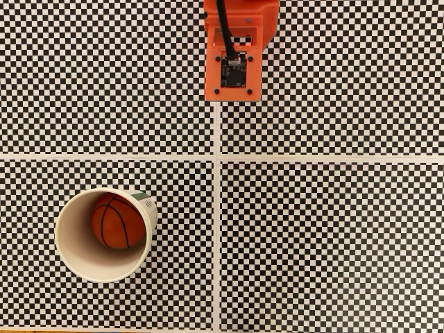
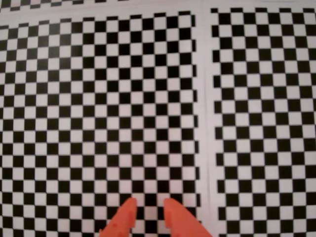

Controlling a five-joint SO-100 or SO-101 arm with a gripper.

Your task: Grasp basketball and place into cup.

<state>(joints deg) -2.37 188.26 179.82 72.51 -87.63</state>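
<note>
The basketball lies inside the cream cup, which stands at the lower left of the fixed view with a green-and-white patch on its wall. My orange arm is at the top centre, far from the cup. In the wrist view my gripper pokes in from the bottom edge over bare checkerboard. Its two orange fingertips stand a small gap apart with nothing between them.
A black-and-white checkerboard sheet covers the table, split by white seams into four panels. A black cable runs down the arm's top to a small circuit board.
</note>
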